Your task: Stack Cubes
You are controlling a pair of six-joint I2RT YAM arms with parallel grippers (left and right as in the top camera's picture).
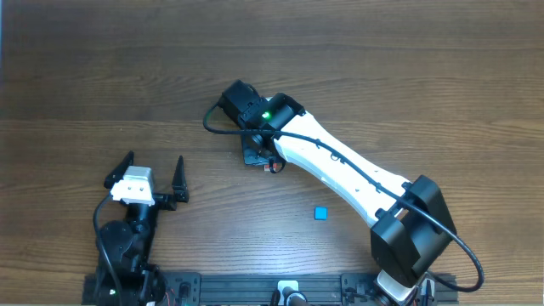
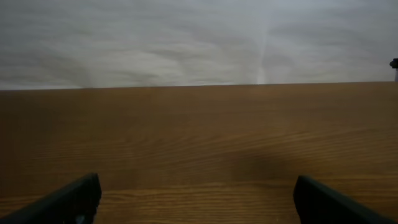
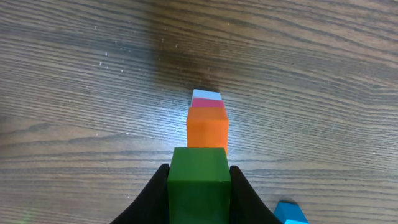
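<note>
R gripper (image 3: 199,190) is clamped on a green cube (image 3: 199,177), one black finger on each side face. Just past the green cube sit an orange cube (image 3: 208,132), a red cube (image 3: 208,103) and a pale blue cube (image 3: 206,94). They touch one another in a line away from the fingers. Can't tell from this angle whether they're stacked or lie flat in a row. The green cube overlaps the orange cube's near edge, but contact isn't clear.

In the top view the R arm reaches from bottom right to mid wooden table (image 1: 382,68). A small blue cube (image 1: 320,212) lies alone beside the arm, apart from the others.

L gripper (image 1: 155,172) is near its base at the table's left w/ fingers spread wide and nothing between them, well apart from the cubes.
</note>
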